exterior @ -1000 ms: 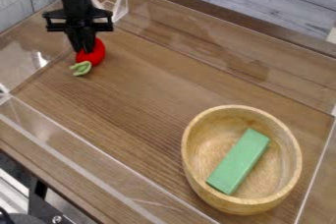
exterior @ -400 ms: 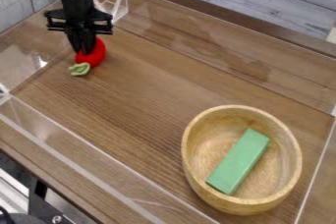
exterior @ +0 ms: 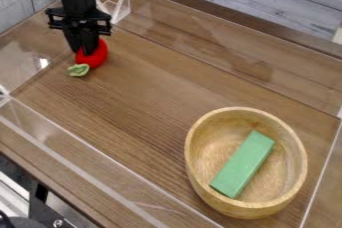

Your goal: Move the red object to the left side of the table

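Red obj [exterior: 91, 54] w/ green stem on table [exterior: 160, 82], far L side in my view, near the clear wall. My tool [exterior: 88, 38] is right over it, tips at its top; can't tell if wide or narrow. Green block [exterior: 242, 164] in wooden bowl [exterior: 201, 177], near R.

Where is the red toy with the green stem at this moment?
In the camera view, the red toy is on the table at the upper left, just below the gripper and far from the wooden bowl.
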`<move>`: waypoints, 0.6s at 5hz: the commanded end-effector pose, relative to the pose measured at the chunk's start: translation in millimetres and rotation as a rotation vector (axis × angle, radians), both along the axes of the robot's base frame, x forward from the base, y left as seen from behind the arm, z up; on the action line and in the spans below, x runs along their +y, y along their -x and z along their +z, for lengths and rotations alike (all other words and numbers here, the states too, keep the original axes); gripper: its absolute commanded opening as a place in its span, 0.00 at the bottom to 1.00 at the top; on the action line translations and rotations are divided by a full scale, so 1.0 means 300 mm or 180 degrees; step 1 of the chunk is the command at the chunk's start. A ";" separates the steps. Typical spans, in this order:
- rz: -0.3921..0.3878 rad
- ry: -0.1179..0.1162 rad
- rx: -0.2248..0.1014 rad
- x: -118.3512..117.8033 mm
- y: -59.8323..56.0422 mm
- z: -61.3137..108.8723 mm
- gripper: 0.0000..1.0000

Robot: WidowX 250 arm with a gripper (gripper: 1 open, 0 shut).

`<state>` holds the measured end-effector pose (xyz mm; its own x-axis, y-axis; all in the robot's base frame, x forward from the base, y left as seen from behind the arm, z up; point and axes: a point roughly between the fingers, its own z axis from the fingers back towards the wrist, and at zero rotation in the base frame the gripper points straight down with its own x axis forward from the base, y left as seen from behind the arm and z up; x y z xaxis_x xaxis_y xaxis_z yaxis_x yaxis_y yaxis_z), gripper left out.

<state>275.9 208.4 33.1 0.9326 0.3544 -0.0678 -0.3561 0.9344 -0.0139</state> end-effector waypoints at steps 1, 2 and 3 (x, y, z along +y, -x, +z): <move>-0.0118 0.0017 -0.0051 -0.008 0.011 0.058 1.00; -0.0262 0.0057 -0.0109 -0.046 0.007 0.112 1.00; -0.0280 0.0092 -0.0192 -0.105 -0.011 0.201 1.00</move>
<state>272.5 174.5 72.9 0.9581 0.2740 -0.0839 -0.2806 0.9563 -0.0819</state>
